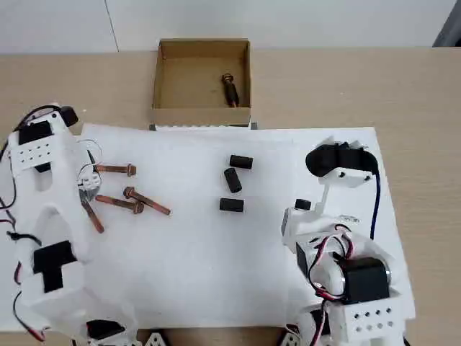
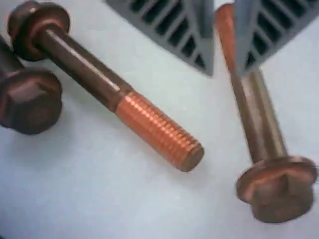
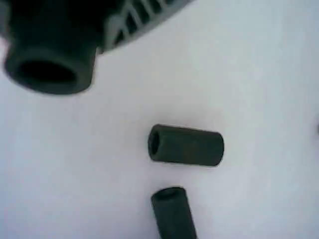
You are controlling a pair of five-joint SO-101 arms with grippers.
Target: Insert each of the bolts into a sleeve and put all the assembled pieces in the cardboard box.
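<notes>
The left gripper point(image 2: 227, 67) is sitting low over the left part of the white sheet point(image 1: 216, 274). Its jaws are open above the threaded end of the left bolt point(image 2: 259, 124). This bolt is lying flat on the sheet, with its flanged head pointing away from the gripper.

Three loose bolts are lying just right of the left gripper:
- The far bolt point(image 1: 115, 169) is lying alone, with its head to the right.
- The bolt pair point(image 1: 135, 202) is lying nearer, with the two heads close together.

The right gripper point(image 1: 299, 213) is resting over the right part of the sheet. It is pinching the held sleeve point(image 3: 50, 62), whose open bore is facing the wrist camera.

Three loose sleeves are lying on the sheet between the arms, apart from each other:
- The far sleeve point(image 1: 241, 161).
- The middle sleeve point(image 1: 232, 179).
- The near sleeve point(image 1: 231, 205).

The box point(image 1: 204, 115) is standing on the table point(image 1: 418, 94), touching the far edge of the sheet. One assembled piece point(image 1: 230, 89) is lying in the right part of the box.
</notes>
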